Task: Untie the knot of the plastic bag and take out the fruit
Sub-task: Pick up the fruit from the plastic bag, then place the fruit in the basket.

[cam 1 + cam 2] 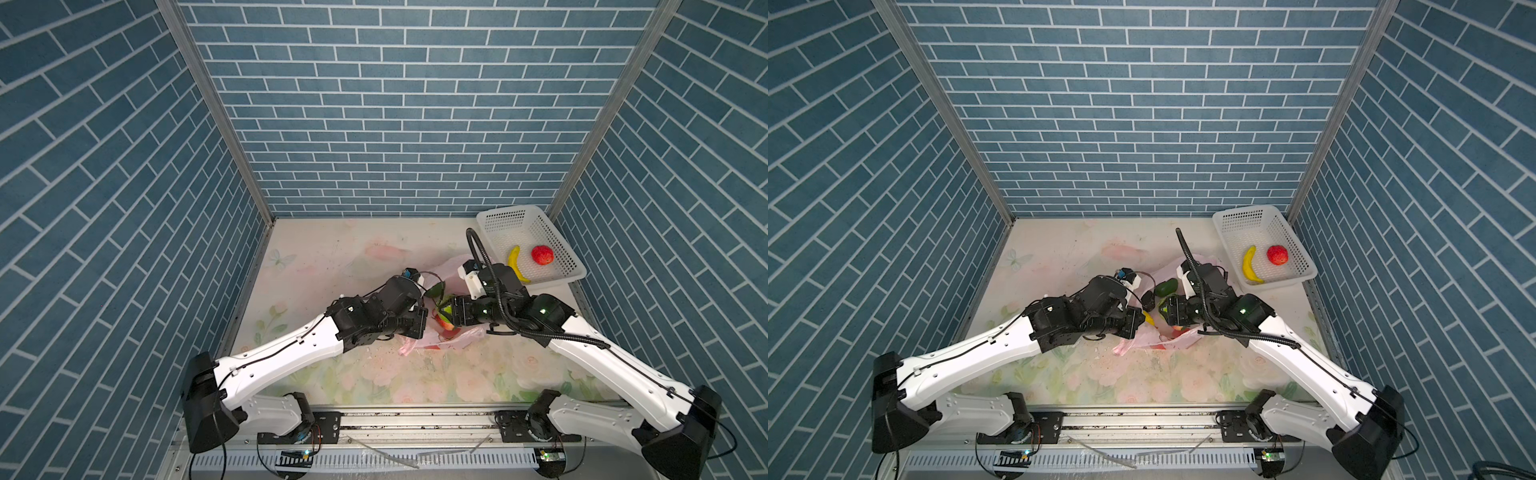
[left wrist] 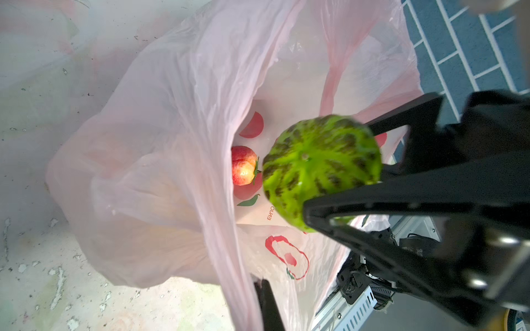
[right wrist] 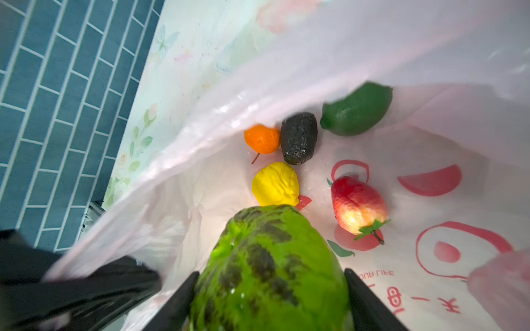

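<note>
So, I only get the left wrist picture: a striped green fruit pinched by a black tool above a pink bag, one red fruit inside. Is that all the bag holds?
Observer: No, the right wrist view shows four more in the plastic bag: an orange fruit, a dark piece, a yellow fruit and a plain green fruit.
Operator: Whose tool has the striped one?
Observer: The right tool, closed on the striped green fruit.
Operator: Anything out already?
Observer: A banana and a round red fruit lie in the white basket.
</note>
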You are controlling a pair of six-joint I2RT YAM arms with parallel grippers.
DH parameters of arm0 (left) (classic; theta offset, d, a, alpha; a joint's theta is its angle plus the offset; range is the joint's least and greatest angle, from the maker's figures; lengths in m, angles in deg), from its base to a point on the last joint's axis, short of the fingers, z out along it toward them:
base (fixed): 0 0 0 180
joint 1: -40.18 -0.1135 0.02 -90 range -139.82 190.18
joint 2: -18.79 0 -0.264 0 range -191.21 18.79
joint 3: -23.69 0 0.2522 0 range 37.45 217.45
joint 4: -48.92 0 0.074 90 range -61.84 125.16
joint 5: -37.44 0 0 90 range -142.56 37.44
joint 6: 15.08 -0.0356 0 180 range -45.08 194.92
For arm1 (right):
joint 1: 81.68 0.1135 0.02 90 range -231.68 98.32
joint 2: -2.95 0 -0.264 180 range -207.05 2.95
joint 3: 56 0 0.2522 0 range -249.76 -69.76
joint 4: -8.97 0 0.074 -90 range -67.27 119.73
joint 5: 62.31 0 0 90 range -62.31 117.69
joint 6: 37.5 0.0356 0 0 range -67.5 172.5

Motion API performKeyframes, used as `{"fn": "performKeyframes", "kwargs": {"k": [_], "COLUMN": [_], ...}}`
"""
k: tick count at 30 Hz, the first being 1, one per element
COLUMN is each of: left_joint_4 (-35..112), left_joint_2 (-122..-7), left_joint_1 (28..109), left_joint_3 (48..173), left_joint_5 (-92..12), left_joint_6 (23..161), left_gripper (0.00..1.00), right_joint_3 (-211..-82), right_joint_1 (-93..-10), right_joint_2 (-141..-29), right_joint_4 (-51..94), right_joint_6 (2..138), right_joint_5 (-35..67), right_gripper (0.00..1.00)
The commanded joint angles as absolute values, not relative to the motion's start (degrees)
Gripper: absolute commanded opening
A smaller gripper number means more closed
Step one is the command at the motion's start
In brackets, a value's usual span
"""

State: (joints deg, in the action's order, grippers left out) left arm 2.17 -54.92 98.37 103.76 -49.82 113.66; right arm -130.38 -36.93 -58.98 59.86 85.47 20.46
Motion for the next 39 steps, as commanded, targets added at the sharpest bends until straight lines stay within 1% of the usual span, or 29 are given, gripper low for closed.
{"fn": "performKeyframes", "kwargs": {"k": [1, 4, 7, 10, 13, 19, 23, 27, 31, 36, 38, 39], "left_joint_4": [-1.83, -3.47, -5.22, -6.66, -7.80, -9.55, -10.60, -11.20, -10.99, -9.55, -9.22, -9.09], "left_joint_2": [-55.21, -55.47, -55.61, -55.30, -54.70, -53.68, -52.70, -52.10, -51.64, -51.18, -51.30, -51.39], "left_joint_1": [98.11, 98.10, 98.01, 98.02, 97.93, 97.91, 97.75, 97.66, 97.66, 97.66, 97.67, 97.70], "left_joint_3": [105.42, 105.98, 106.27, 106.36, 106.08, 105.52, 105.00, 104.69, 104.25, 103.34, 103.11, 103.11], "left_joint_5": [-49.08, -48.80, -48.65, -48.47, -48.34, -47.64, -47.56, -47.31, -46.94, -46.20, -45.89, -45.73], "left_joint_6": [112.94, 112.94, 112.82, 112.84, 112.71, 112.50, 112.26, 112.19, 112.19, 112.54, 112.54, 112.49], "left_gripper": [0.00, 0.00, 0.00, 0.00, 0.00, 0.00, 0.00, 0.00, 0.00, 0.00, 0.00, 0.00], "right_joint_3": [-137.67, -143.33, -148.70, -151.93, -153.20, -150.60, -147.63, -145.82, -145.90, -147.81, -148.61, -148.72], "right_joint_1": [-36.82, -38.06, -41.00, -47.19, -53.73, -66.21, -73.93, -79.87, -82.87, -85.06, -85.59, -85.81], "right_joint_2": [-57.21, -58.55, -60.64, -61.77, -63.51, -70.12, -76.20, -83.22, -88.86, -93.98, -95.37, -95.91], "right_joint_4": [66.35, 69.30, 71.70, 71.93, 70.94, 62.76, 54.99, 48.30, 45.01, 45.76, 46.89, 47.44], "right_joint_6": [82.47, 80.74, 78.94, 77.46, 74.88, 72.52, 74.08, 76.08, 76.16, 75.20, 75.09, 75.09], "right_joint_5": [24.70, 25.59, 25.77, 24.15, 24.78, 23.03, 19.15, 18.46, 20.63, 22.32, 23.98, 24.40], "right_gripper": [0.52, 0.52, 0.52, 0.52, 0.53, 0.54, 0.54, 0.53, 0.52, 0.53, 0.57, 0.60]}}
